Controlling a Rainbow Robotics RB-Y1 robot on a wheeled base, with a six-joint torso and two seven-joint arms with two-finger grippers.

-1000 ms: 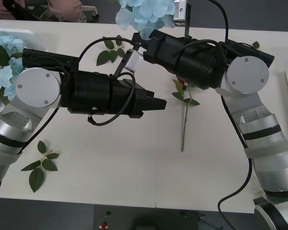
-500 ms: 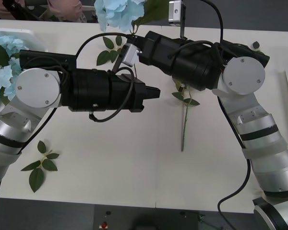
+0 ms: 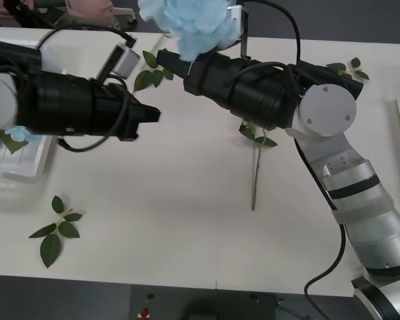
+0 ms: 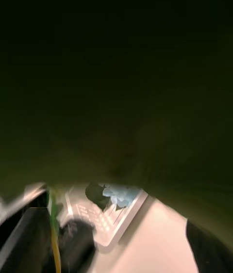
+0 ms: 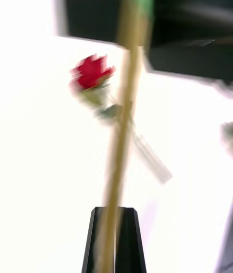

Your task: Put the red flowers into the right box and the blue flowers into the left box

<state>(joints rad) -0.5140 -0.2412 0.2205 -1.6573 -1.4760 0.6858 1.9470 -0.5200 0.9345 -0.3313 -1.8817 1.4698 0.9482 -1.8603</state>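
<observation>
One change: left hand (image 5: 115,217), pinching a stem (image 5: 124,122), swung toward 9 o'clock, nearer the left box (image 3: 20,167); right hand (image 3: 183,67), cannot tell.

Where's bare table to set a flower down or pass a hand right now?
Free: the near middle of the table, between the loose leaf sprig and the red flower stem; also near the front edge beyond that stem. Crowded: the far side, where the left gripper, right arm and lifted blue flower converge, and beside the left box.
</observation>
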